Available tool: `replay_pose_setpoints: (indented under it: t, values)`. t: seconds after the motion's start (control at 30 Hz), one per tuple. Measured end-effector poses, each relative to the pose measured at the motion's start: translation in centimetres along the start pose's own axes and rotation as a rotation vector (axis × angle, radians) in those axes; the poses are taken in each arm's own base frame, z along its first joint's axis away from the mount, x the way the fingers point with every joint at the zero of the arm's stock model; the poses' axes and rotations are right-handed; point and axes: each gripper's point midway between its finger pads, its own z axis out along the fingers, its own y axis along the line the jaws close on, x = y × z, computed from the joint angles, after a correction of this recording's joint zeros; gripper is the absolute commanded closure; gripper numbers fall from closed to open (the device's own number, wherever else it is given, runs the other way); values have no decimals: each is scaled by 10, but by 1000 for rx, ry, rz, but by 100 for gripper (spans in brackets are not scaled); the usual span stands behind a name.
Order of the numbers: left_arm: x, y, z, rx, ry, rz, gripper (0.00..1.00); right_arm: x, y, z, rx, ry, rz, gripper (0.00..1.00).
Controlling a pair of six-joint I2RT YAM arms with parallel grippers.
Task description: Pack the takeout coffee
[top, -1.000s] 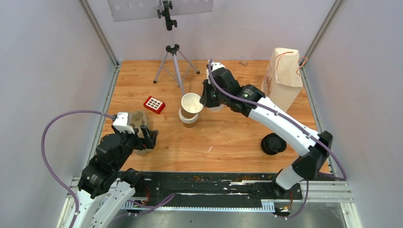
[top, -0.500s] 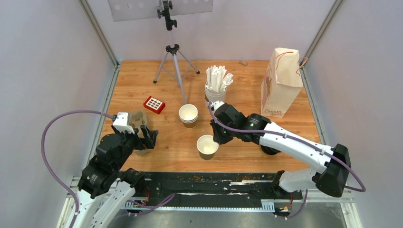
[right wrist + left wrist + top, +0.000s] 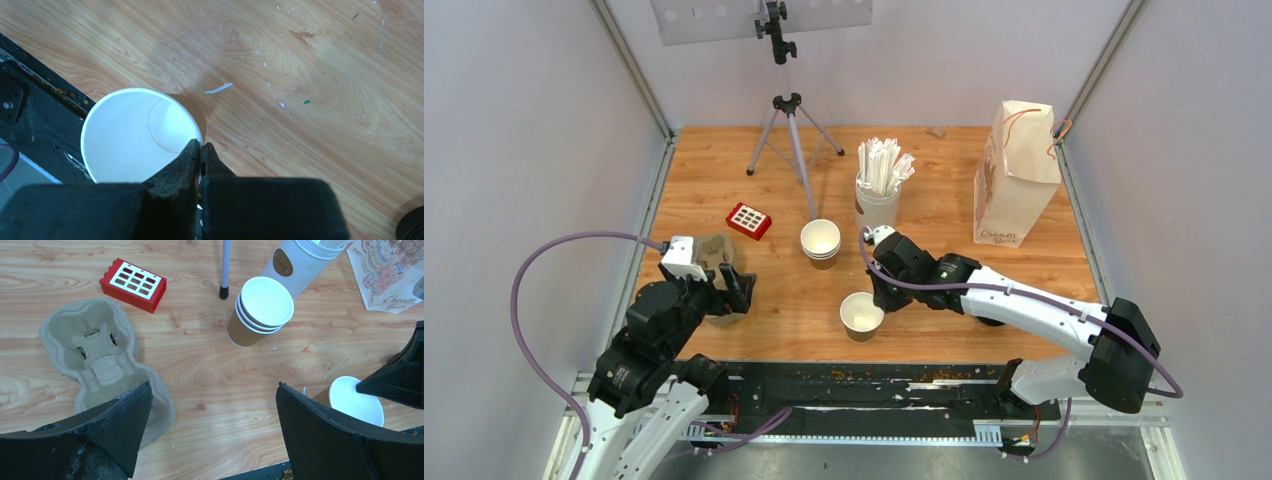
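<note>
Your right gripper pinches the rim of an open cup, near centre. Your left gripper hangs spread over the carrier, left.

I saw the single cup at the worktop's near edge, the cup stack beyond it, the carrier left, the bag far right.

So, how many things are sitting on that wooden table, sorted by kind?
Single brown cup: 1
Cup stack: 1
Straw cup: 1
Paper bag: 1
Pulp carrier: 1
Red block: 1
Tripod: 1
Black lid pile: 1
Total: 8
</note>
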Motion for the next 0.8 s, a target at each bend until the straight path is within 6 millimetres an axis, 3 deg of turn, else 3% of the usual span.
replay_pose_setpoints:
  t: [0.4,0.57,0.7,0.8]
  values:
    - [0,0,0,0,0,0,0,-3,-12,5,63,-29,8,94]
    - [0,0,0,0,0,0,0,-2,-15,9,78,-33,11,85]
    - [0,0,0,-1,0,-3,0,-1,-17,8,93,-35,25,70]
    - [0,0,0,-1,0,-3,0,2,-20,3,112,-20,46,66]
